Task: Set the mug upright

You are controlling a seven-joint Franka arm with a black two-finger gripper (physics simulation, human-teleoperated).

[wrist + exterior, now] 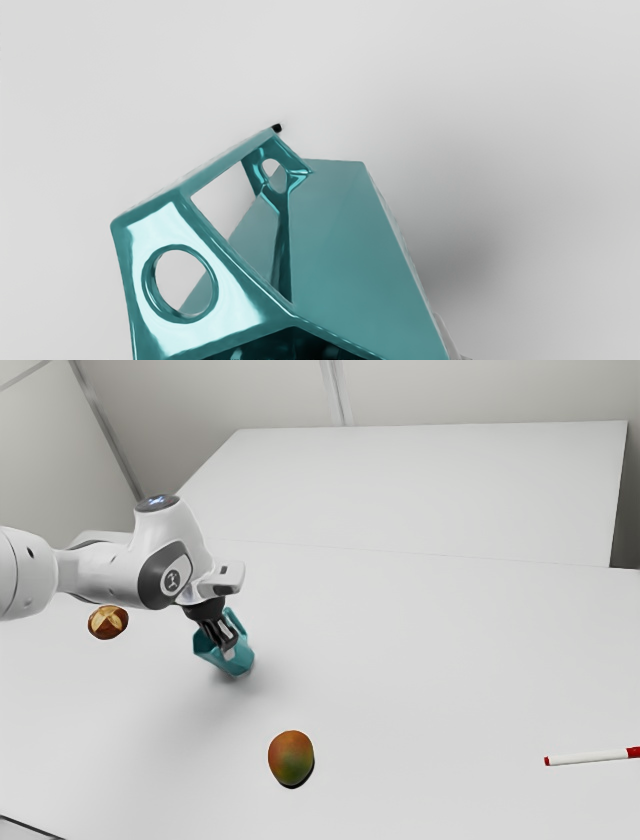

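Note:
The teal mug (238, 662) is tipped over, its mouth toward the exterior view's left and its handle on the upper side. My gripper (227, 651) is at the mug, overlapping its body and hiding part of it. In the wrist view the mug (350, 225) has its open mouth nearest my hand, with its handle standing off one side wall. A small pale part of my gripper (448, 340) lies along the opposite wall. Whether the mug touches the table cannot be told.
On the white table (420, 660) a mango (291, 757) lies nearer the camera than the mug. A brown, cross-marked round item (108, 622) sits near the arm. A white marker with red ends (590, 757) lies at the exterior view's right.

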